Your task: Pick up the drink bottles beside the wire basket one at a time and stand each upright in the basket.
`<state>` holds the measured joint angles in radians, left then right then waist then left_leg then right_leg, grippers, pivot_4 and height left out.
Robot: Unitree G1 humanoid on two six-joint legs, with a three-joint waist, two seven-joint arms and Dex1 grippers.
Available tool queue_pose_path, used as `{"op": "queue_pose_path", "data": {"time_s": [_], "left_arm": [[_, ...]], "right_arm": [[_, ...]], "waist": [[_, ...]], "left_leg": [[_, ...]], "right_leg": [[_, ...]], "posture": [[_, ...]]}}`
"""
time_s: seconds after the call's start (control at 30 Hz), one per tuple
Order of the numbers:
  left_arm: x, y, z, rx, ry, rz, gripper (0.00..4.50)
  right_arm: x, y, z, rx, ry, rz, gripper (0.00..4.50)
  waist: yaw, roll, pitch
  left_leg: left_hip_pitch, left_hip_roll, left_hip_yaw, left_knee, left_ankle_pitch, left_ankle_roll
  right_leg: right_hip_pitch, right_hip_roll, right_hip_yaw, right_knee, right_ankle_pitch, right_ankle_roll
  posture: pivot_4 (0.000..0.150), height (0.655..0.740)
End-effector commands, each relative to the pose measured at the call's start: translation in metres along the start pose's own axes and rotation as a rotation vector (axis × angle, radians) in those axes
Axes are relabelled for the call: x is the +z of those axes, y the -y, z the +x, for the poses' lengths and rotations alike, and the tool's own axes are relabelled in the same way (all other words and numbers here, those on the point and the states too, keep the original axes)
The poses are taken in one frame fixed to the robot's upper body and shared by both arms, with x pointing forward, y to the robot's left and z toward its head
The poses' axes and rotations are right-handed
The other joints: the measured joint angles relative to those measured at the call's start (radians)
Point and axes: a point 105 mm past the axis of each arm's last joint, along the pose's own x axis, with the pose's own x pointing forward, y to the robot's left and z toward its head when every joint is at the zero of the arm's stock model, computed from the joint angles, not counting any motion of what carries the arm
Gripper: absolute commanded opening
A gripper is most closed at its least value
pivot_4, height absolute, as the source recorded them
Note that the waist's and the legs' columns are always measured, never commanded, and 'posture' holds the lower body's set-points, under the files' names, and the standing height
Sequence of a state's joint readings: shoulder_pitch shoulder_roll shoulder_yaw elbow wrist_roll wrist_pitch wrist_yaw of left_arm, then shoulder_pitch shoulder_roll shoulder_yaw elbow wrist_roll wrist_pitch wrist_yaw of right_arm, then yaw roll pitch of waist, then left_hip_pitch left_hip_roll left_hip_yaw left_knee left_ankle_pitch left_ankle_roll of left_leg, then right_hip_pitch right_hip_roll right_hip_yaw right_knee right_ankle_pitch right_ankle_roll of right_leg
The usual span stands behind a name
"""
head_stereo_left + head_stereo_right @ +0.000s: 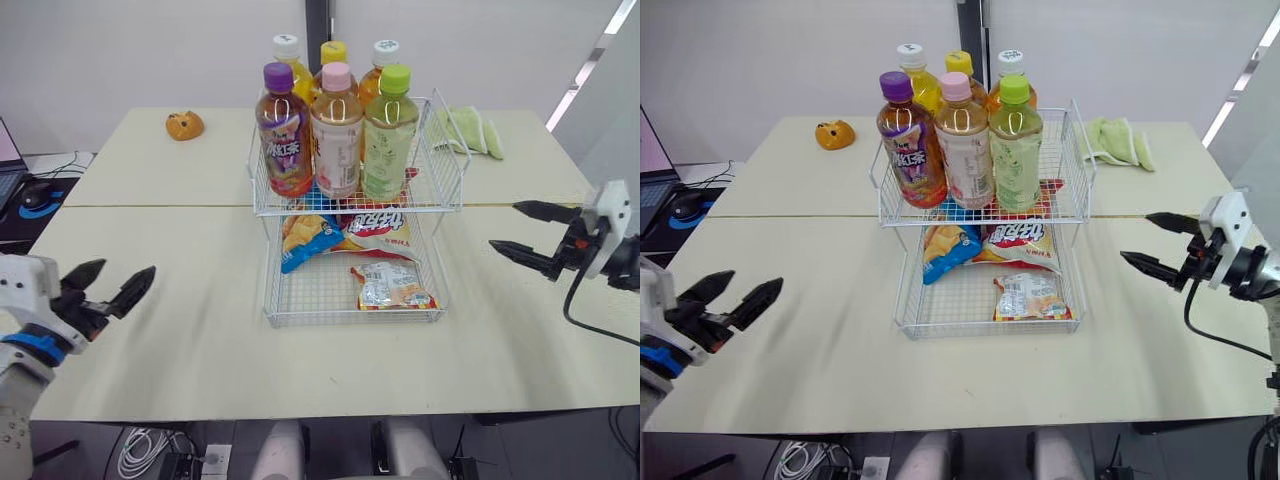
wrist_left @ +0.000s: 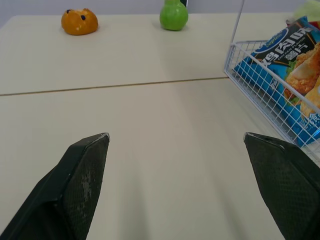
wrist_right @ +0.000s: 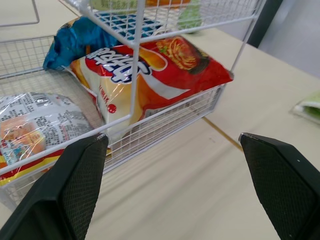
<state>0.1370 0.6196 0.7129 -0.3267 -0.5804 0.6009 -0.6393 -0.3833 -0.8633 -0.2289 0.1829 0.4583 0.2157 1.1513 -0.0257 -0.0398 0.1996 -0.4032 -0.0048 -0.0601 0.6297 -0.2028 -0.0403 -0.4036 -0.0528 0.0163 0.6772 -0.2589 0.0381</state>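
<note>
Bottles, smooth round plastic, are standing in the centre wire basket; left gripper and right gripper are gaping wide, empty.

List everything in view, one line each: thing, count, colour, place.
wire basket: one, white, two tiers, centre of table
drink bottles: six, caps purple, pink, green, white, yellow, white; upright in upper tier
snack bags: three, blue, red, clear-wrapped; lower tier
bun-shaped item: one, orange, table's far left
cloth: one, green, table's far right
left end effector: black, open, over table's near left
right end effector: black, open, right of basket
</note>
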Motion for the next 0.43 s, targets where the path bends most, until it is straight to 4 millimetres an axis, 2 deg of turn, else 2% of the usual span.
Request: {"op": "queue_pose_path", "data": {"time_s": [0.03,0.17,0.43], "left_arm": [[0.0087,0.0064,-0.0003,0.007,0.01,0.088,4.47],[0.0046,0.0036,-0.0012,0.023,-0.011,0.109,4.47],[0.01,0.0079,0.0083,0.004,-0.014,0.146,4.47]], "right_arm": [[0.012,0.0077,-0.0015,-0.018,0.027,-0.054,4.5],[0.013,0.0075,-0.0001,-0.015,0.028,-0.049,4.5],[0.0132,0.0049,0.0,-0.017,0.024,-0.045,4.5]], "waist": [[-0.001,0.0,0.0],[-0.001,0.0,0.0],[0.0,0.0,0.0]], "left_leg": [[0.0,0.0,0.0,0.0,0.0,0.0],[0.001,0.0,0.001,0.0,0.0,0.0],[0.001,0.0,0.001,0.0,0.0,0.0]], "right_leg": [[0.0,0.0,0.0,0.0,0.0,0.0],[0.0,0.0,0.0,0.0,0.0,0.0],[0.0,0.0,0.0,0.0,0.0,0.0]], "posture": [[0.15,0.74],[0.15,0.74],[0.15,0.74]]}}
